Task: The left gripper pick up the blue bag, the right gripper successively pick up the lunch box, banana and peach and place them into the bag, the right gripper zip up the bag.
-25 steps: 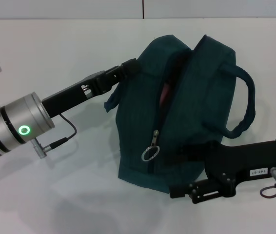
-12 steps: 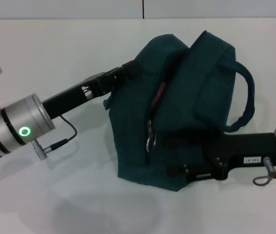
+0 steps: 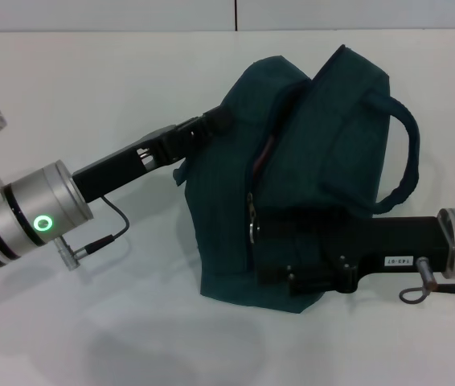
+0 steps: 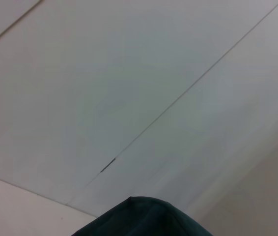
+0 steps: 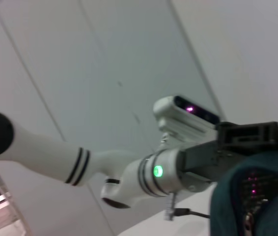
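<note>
The dark blue bag [image 3: 324, 137] stands on the white table, and its top corner shows in the left wrist view [image 4: 144, 221]. My left gripper [image 3: 210, 122] is shut on the bag's upper left edge. My right gripper [image 3: 261, 241] lies across the bag's front, its tip against the metal zip pull [image 3: 253, 227]. Above the pull the zip gapes a little, and a pink-red strip [image 3: 264, 153] shows inside. The lunch box, banana and peach are hidden. The right wrist view shows the bag [image 5: 257, 196] with my left arm [image 5: 163, 172] behind it.
The bag's carry handle [image 3: 404, 169] loops out to the right above my right arm. A cable [image 3: 103, 233] hangs from the left wrist. The white table [image 3: 91, 80] stretches around the bag, with a wall seam at the back.
My right gripper has moved left across the bag's front to the zip pull. The pull has risen along the zip, and the opening has narrowed. The left gripper has kept its hold.
</note>
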Motion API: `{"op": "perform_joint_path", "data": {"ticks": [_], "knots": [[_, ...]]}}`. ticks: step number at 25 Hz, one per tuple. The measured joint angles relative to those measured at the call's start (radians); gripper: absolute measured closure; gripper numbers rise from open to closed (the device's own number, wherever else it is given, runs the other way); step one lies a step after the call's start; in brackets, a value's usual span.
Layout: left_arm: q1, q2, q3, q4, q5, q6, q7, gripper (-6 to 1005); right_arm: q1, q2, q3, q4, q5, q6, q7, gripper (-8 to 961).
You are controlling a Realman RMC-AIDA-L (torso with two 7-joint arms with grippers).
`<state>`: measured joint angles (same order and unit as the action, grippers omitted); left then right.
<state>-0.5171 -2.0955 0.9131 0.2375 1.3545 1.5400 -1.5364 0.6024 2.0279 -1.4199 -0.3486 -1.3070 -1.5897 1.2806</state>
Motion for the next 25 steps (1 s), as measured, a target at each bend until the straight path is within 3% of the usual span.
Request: {"op": "perform_joint_path", "data": {"ticks": [7,12,25], "knots": [[0.005,0.000,0.000,0.000,0.004,0.005,0.001,809,-0.018,0.000,-0.067,0.000,0.107,0.069,-0.021,155],[0.006,0.000,0.000,0.000,0.003,0.006,0.001,809,-0.018,0.000,-0.150,-0.012,0.145,0.033,-0.037,161],[0.000,0.002,0.000,0.002,0.004,0.008,0.001,807,-0.030,0.000,-0.141,0.004,0.203,0.132,-0.034,182]]}}
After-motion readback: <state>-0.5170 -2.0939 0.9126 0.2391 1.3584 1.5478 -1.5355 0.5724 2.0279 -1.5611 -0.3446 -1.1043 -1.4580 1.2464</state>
